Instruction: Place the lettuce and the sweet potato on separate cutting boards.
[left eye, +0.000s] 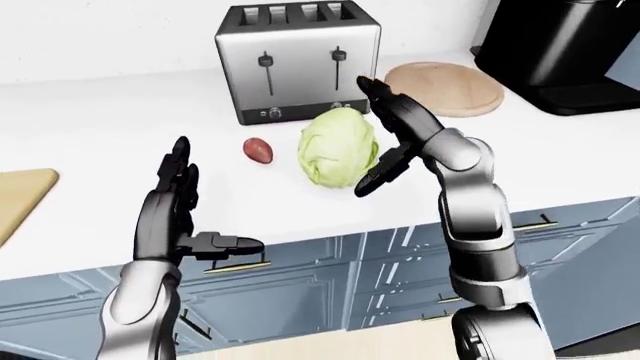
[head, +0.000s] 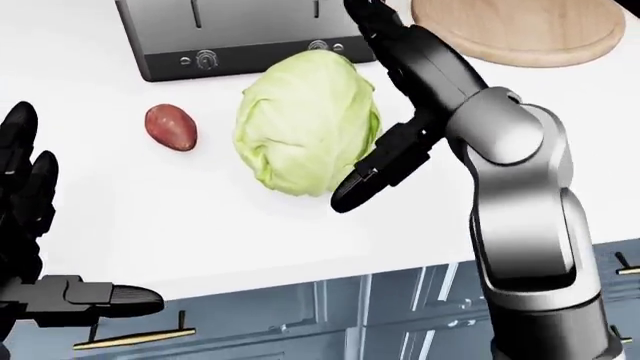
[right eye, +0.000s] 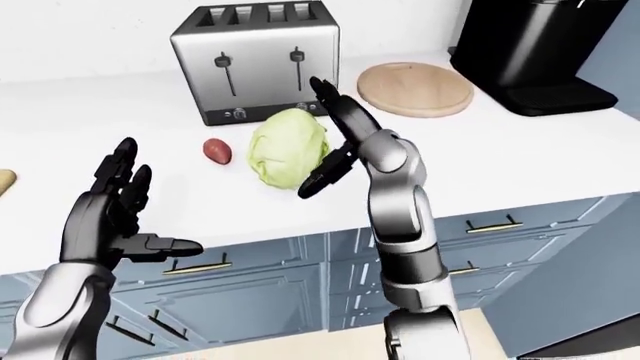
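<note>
A pale green lettuce (head: 300, 127) lies on the white counter just below the toaster. A small reddish sweet potato (head: 171, 126) rests to its left. My right hand (head: 385, 105) is open and stands against the lettuce's right side, fingers reaching up past the toaster's corner and thumb at the lettuce's lower right. The fingers are not closed round it. Over the counter's near edge my left hand (left eye: 205, 202) is held open and empty, well below and left of the sweet potato. A round wooden cutting board (left eye: 445, 86) lies to the right of the toaster. Another board's corner (left eye: 20, 199) shows at the far left.
A steel toaster (left eye: 298, 60) stands right above the lettuce. A black coffee machine (left eye: 575, 52) occupies the counter's top right. Blue cabinet fronts (left eye: 400, 262) with handles run below the counter edge.
</note>
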